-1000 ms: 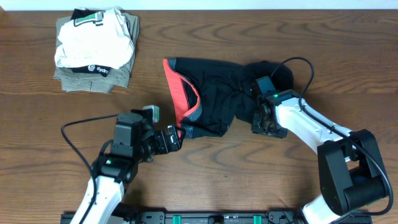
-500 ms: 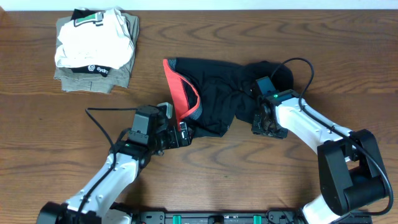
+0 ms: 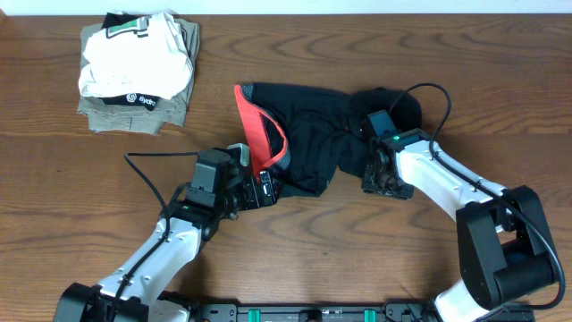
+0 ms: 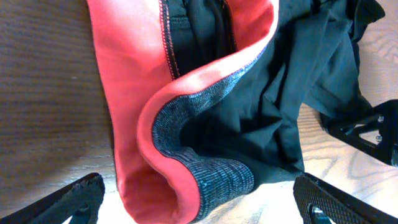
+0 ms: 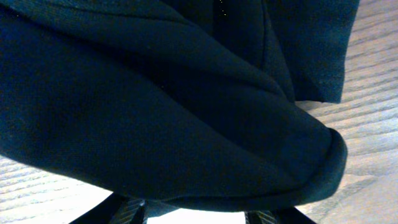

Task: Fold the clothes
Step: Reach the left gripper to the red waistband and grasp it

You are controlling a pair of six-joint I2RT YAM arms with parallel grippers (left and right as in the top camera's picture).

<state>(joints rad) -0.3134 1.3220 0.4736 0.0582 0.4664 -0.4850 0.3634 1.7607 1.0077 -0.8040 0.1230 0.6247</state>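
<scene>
The black pants (image 3: 313, 134) lie bunched at the table's middle, with the red-lined grey waistband (image 3: 257, 134) turned open on their left. My left gripper (image 3: 266, 190) is at the waistband's near corner. In the left wrist view the left gripper (image 4: 202, 208) is wide open, and the folded waistband corner (image 4: 211, 177) lies between its fingers (image 4: 74, 199) without touching them. My right gripper (image 3: 382, 179) is at the pants' right near edge. In the right wrist view the right gripper (image 5: 196, 214) is part open, with a thick fold of black cloth (image 5: 155, 106) over it, which hides its fingertips.
A stack of folded garments (image 3: 134, 72), white over khaki, sits at the far left. Bare wooden table (image 3: 357, 259) runs along the near side. The right arm's cable (image 3: 433, 89) loops over the pants' right end.
The left arm has swung right and forward, bringing its open gripper up to the waistband corner. The right arm and the pants have stayed put.
</scene>
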